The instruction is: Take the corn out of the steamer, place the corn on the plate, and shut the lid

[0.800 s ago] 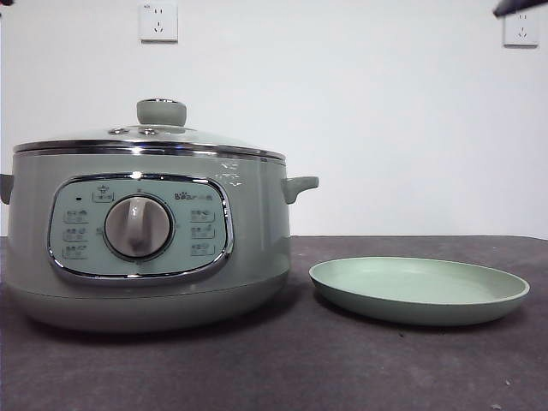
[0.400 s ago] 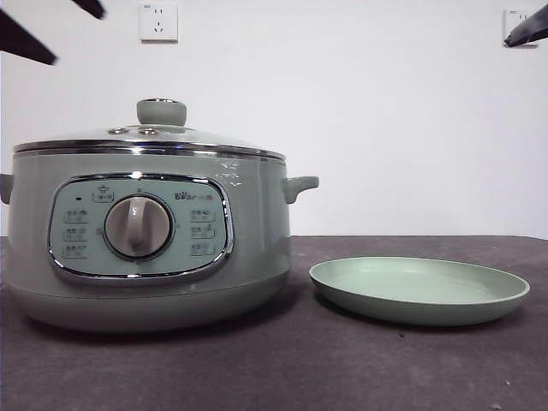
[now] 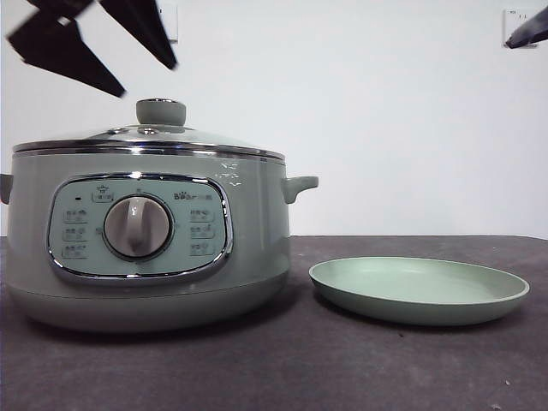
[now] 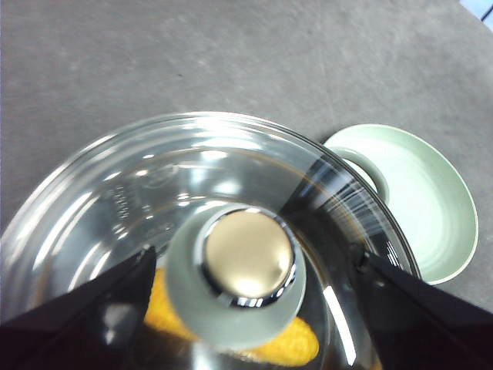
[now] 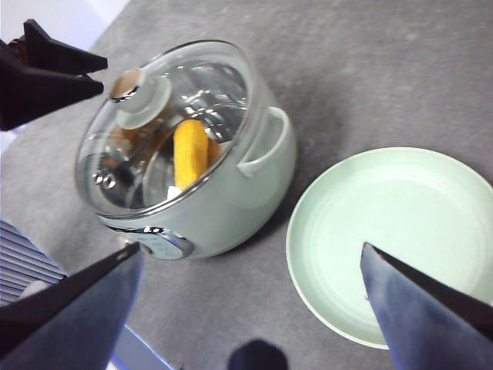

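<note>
The left gripper (image 4: pixel 246 301) is wide open, jaws spread on either side of the knob (image 4: pixel 248 258) w/ nothing between them yet. It hangs above the lid (image 3: pixel 147 137) from the upper left in the front view, not touching. The right gripper (image 5: pixel 250 308) is also open and empty, up high at the far right, basically waiting; only a dark tip shows at the top right corner of the front view.

The lid's seated on the steamer (image 3: pixel 145 248), chrome rim flush all round. The corn (image 5: pixel 190 152) is inside, visible thru the glass, lying near the middle on the rack. Through the left wrist cam it peeks out yellow just beside the knob. The plate (image 3: pixel 419 291) sits bare on the table (image 3: pixel 342 368) just beside the pot, on the handle side.

So IMO the step is grabbing the knob to lift the lid. To do it well, come straight down w/ the knob centred between the jaws and close below its chrome cap, where the green part narrows, so it can't slip. Then lift vertical before swinging away. Glass lid is prob heavy-ish and will tilt if the grip's off-centre.
</note>
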Robot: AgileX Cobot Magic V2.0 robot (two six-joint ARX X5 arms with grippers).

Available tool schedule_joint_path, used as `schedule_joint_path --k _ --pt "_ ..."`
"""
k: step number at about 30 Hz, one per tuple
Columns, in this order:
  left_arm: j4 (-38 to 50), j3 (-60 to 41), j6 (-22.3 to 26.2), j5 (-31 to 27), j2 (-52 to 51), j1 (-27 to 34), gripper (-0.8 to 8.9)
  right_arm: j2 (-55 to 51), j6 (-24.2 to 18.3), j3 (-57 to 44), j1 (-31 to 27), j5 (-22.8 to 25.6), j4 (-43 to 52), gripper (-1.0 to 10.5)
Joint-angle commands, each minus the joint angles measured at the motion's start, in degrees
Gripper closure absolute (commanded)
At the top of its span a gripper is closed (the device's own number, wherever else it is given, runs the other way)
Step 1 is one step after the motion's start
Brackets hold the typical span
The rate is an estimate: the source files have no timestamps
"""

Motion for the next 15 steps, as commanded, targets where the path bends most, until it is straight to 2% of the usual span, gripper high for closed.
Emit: schedule_joint_path --k 1,9,11,15 --pt "1.5 0.0 0.2 -0.7 2.3 -1.5 4.02 0.2 0.3 0.1 0.0 0.2 0.1 4.7" --pt "2.1 0.0 0.4 -4.4 6.0 -3.6 4.19 0.2 0.3 0.1 0.0 0.3 0.1 4.7" --pt "2.1 0.0 1.1 -4.4 6.4 -3.7 5.23 0.2 0.4 0.1 0.0 0.3 0.2 4.7" --pt "2.1 0.0 3.0 -4.3 6.6 -3.7 8.32 0.2 0.4 0.1 0.0 0.3 0.2 4.7"
